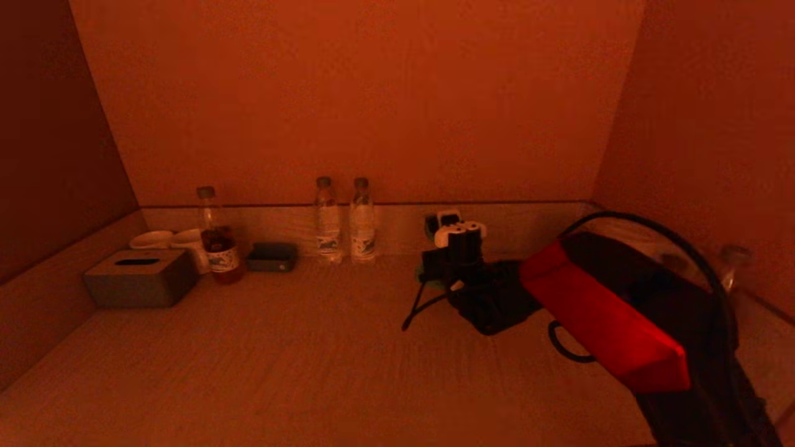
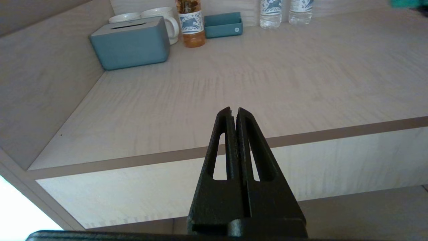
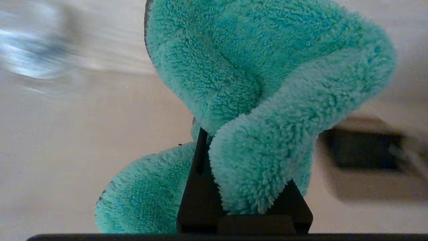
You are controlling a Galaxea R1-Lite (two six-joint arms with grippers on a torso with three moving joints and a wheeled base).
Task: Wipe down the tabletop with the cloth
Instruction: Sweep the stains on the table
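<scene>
A fluffy teal cloth (image 3: 267, 83) is bunched in my right gripper (image 3: 234, 140), whose jaws are shut on it; the cloth hides the fingertips. In the head view my right arm reaches over the back right of the pale wooden tabletop (image 1: 279, 360), and the right gripper (image 1: 435, 276) is low by the back wall. A corner of the cloth (image 2: 404, 3) shows in the left wrist view. My left gripper (image 2: 233, 112) is shut and empty, parked in front of the table's front edge, out of the head view.
At the back left stand a tissue box (image 1: 140, 279), two cups (image 1: 152, 239), a bottle of dark drink (image 1: 217, 242) and a small box (image 1: 271, 256). Two water bottles (image 1: 345, 217) stand mid-back, another bottle (image 1: 733, 261) at right. Walls close three sides.
</scene>
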